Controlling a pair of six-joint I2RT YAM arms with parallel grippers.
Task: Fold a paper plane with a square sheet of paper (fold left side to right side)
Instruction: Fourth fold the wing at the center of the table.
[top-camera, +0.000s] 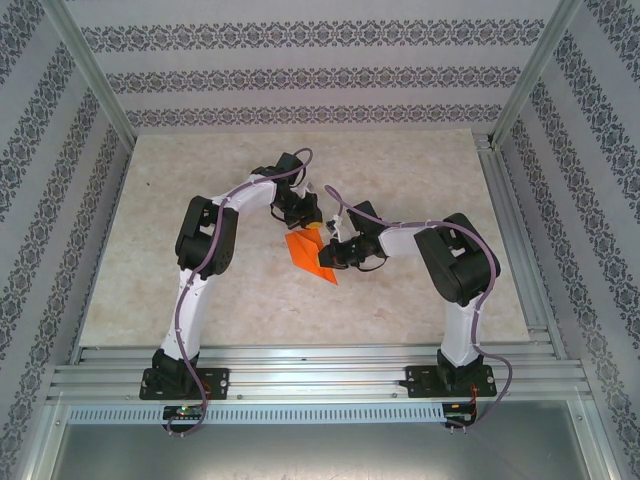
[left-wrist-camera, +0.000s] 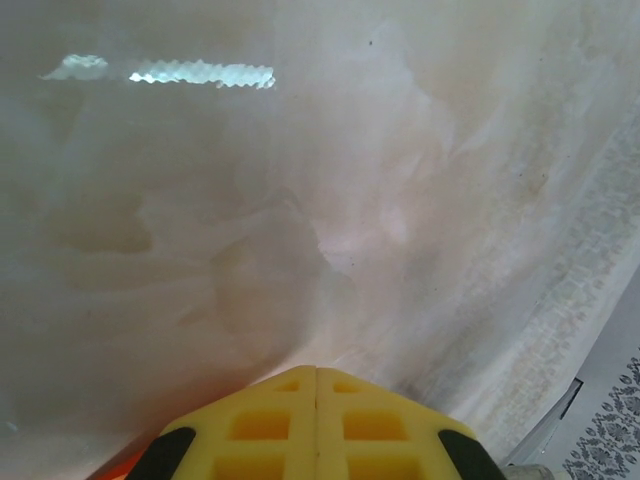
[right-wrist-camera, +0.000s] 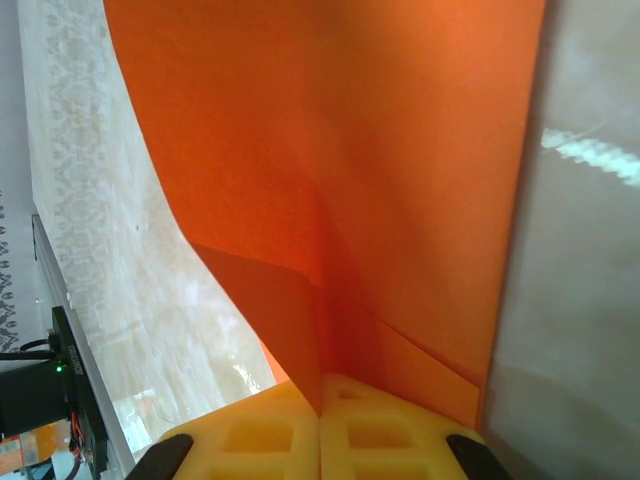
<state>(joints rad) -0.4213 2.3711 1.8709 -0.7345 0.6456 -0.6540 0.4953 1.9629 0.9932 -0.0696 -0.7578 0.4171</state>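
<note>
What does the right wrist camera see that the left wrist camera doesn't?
Right wrist: the orange paper up close, with its creases and folded layers, pinched in the right gripper. Left wrist: mostly bare table with a bright light reflection, patterned wall in the corner, and just an orange sliver beside the left gripper. Both: shut yellow pads at the bottom and the pale table.

Patterned wallpaper walls (top-camera: 320, 75), pale marbled tabletop (top-camera: 233, 298)
</note>
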